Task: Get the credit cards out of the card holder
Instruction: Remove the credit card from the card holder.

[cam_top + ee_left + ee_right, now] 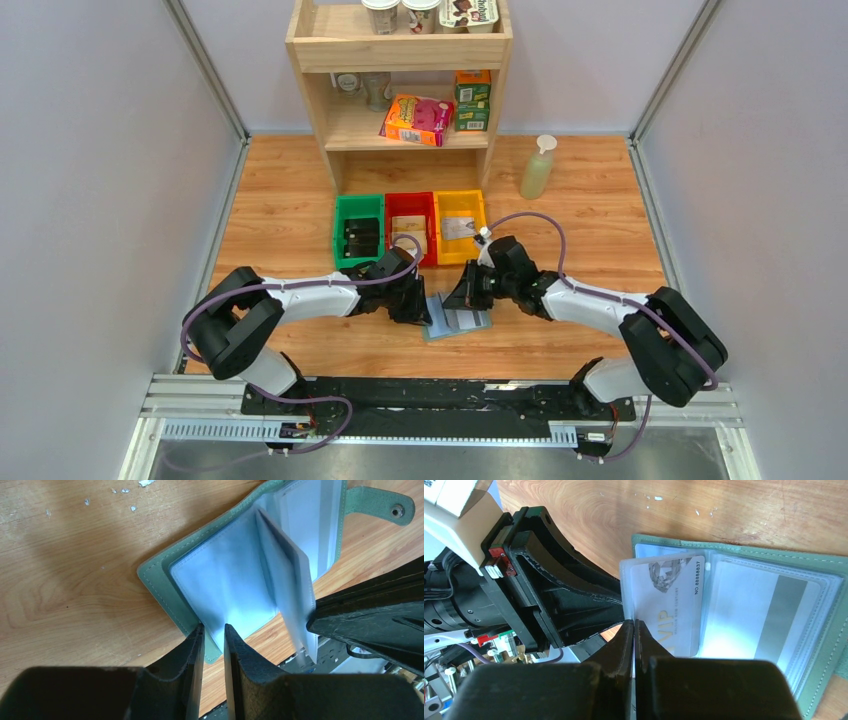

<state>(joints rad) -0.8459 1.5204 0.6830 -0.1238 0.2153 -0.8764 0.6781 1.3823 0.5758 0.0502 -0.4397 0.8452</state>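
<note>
The card holder (pixel 457 318) lay open on the worktop (pixel 290 215). The left claw (pixel 214 636) was at its green edge, and the right claw (pixel 634 630) was squeezed shut on a white credit card (pixel 674 597), or maybe just its clear pocket.

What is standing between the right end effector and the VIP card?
Only a clear sleeve of the card holder: the VIP card sits inside it, and the right end effector pinches the sleeve's edge. Nothing else visible blocks it.
</note>
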